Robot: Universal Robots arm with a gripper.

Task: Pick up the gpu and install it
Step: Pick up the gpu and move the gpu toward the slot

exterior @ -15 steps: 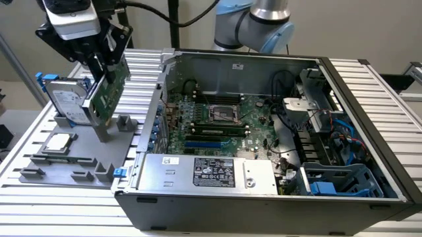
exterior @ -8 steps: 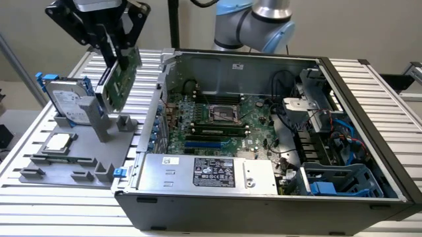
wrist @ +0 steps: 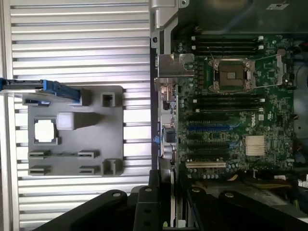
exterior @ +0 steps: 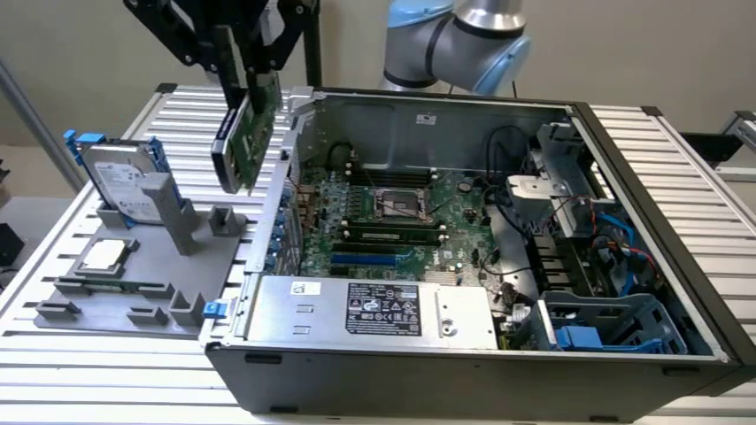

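Currently the tool is clamping the gpu, which is hanging roughly upright above the wall of the case on the exterior view's left, green board facing the motherboard, black cooler facing away. The wrist view is showing it edge-on between the fingers.

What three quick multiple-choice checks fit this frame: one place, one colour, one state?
1. Where is the gpu?
A) seated in a motherboard slot
B) in the air by the case's side wall
C) lying on the grey fixture

2. What colour are the rails on the hard drive?
A) red
B) yellow
C) blue

3. What state is the gripper in?
A) shut on the gpu
B) open over the fixture
C) shut on the hard drive

Key:
1 B, the card hangs clear of the motherboard.
2 C, blue rails flank the drive standing in the grey fixture.
3 A, it clamps the card's upper end.
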